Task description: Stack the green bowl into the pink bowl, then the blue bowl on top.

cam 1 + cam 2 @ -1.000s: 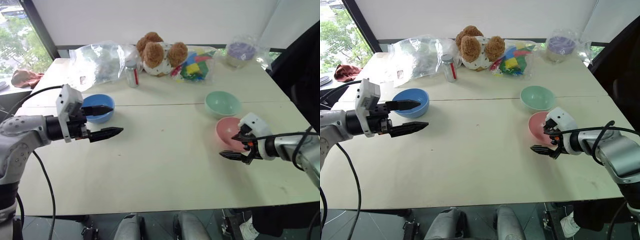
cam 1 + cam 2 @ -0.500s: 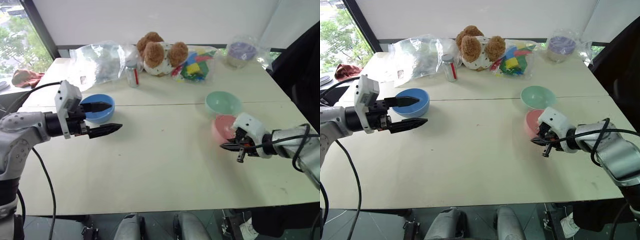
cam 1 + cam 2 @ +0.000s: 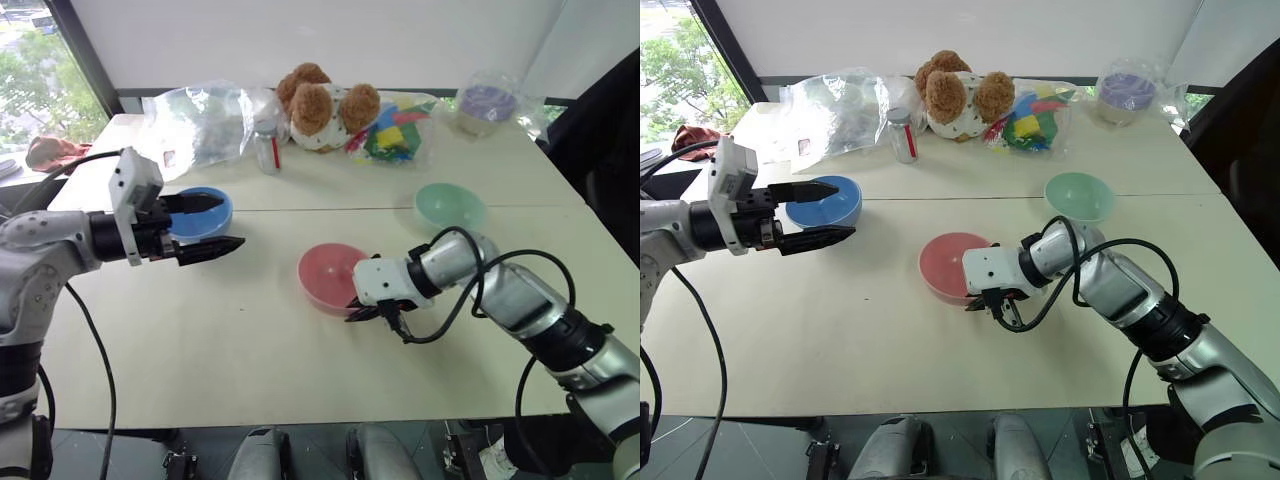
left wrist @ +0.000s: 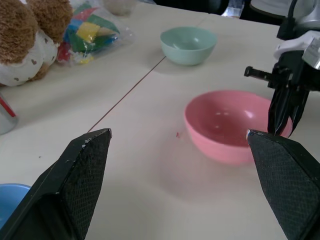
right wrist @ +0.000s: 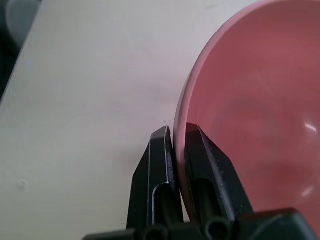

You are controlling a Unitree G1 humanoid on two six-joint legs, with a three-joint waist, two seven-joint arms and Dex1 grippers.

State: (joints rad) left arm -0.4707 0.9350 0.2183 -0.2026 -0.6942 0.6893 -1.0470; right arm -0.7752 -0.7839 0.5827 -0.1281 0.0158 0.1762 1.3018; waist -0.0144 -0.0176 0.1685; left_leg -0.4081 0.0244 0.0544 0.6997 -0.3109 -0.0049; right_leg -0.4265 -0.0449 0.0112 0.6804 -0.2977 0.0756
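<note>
The pink bowl (image 3: 328, 277) sits upright near the middle of the table. My right gripper (image 3: 362, 308) is shut on the pink bowl's near-right rim (image 5: 181, 112): one finger is inside the wall and the other outside. Farther back on the right stands the green bowl (image 3: 450, 205), by itself. The blue bowl (image 3: 200, 215) rests at the left, just behind my left gripper (image 3: 230, 222). That gripper hovers open over the table, holds nothing, and points toward the pink bowl (image 4: 225, 125).
Along the back edge lie a crumpled clear bag (image 3: 195, 125), a small bottle (image 3: 265, 150), a brown teddy bear (image 3: 320, 105), a bag of colourful pieces (image 3: 395, 135) and a bagged purple-lidded container (image 3: 485, 102). A seam (image 3: 330, 210) crosses the table.
My right gripper has shut on the pink bowl's rim, then swung left, bringing the bowl from the right side to the table's middle. The left gripper has shifted slightly.
</note>
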